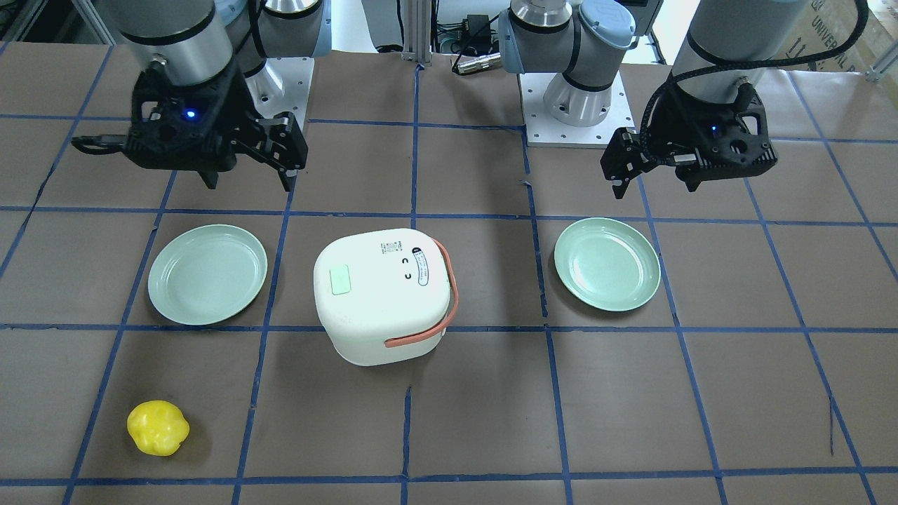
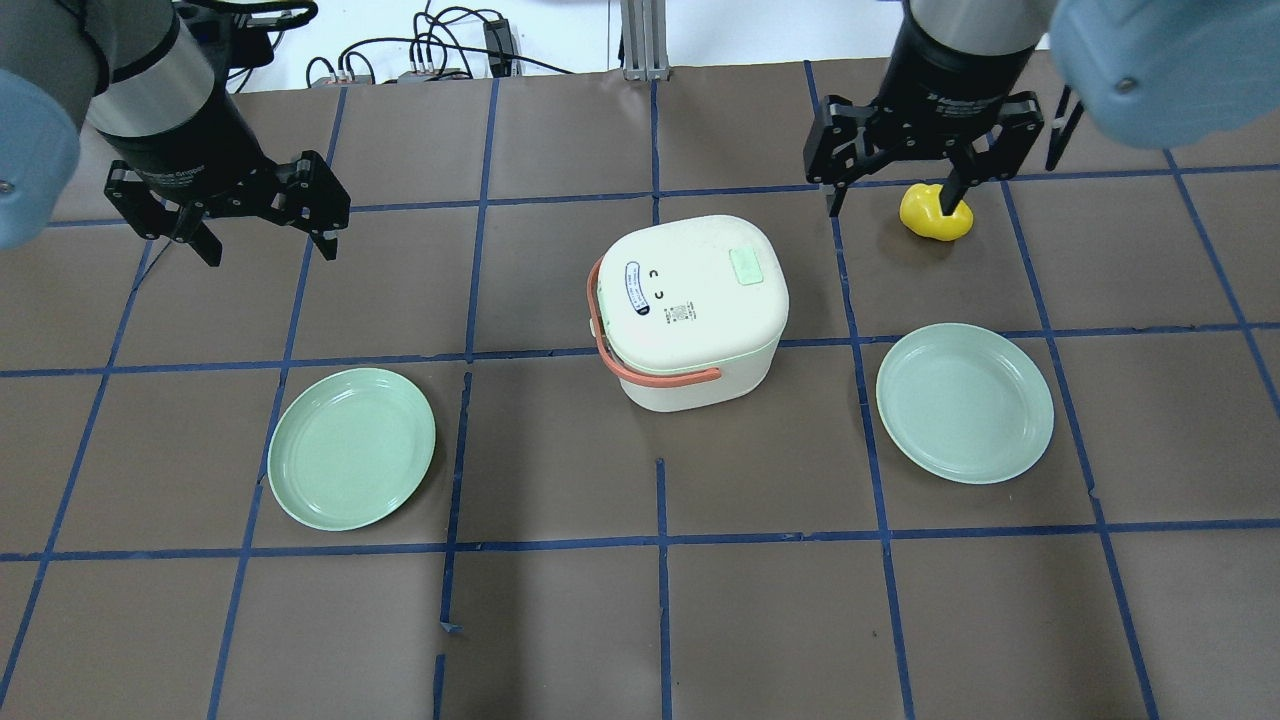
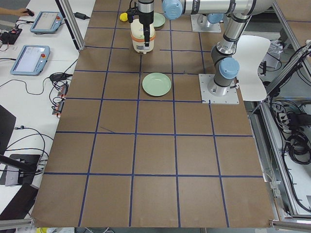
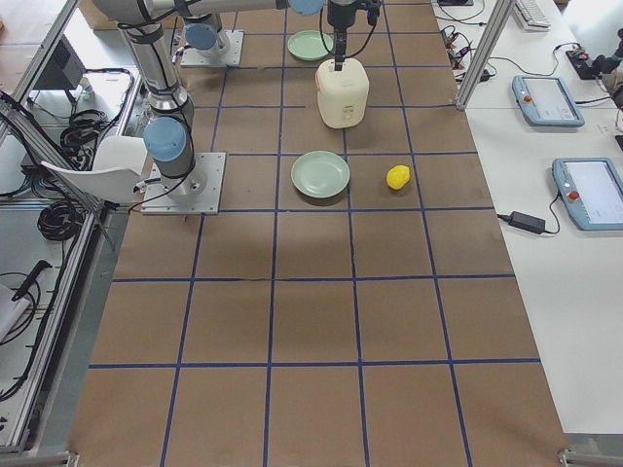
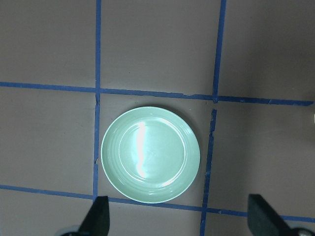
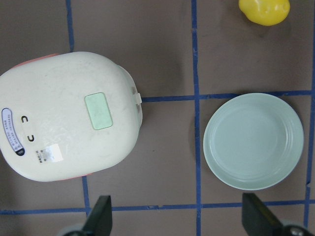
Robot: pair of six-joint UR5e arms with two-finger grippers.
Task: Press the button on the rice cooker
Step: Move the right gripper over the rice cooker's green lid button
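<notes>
Sitting at the middle of the brown, blue-taped surface (image 2: 560, 620), the rice cooker (image 2: 690, 310) has its lid closed and its salmon handle (image 2: 640, 372) folded down against its side. A green plate lies on each side of it, the left plate (image 2: 352, 448) and the right plate (image 2: 965, 402), both apart from it. The left end effector (image 2: 272, 250) hangs high on the left plate's side, fingers spread wide, holding nothing. The right end effector (image 2: 893, 205) hangs likewise open and empty, with a yellow object (image 2: 937, 212) lying beyond the right plate.
</notes>
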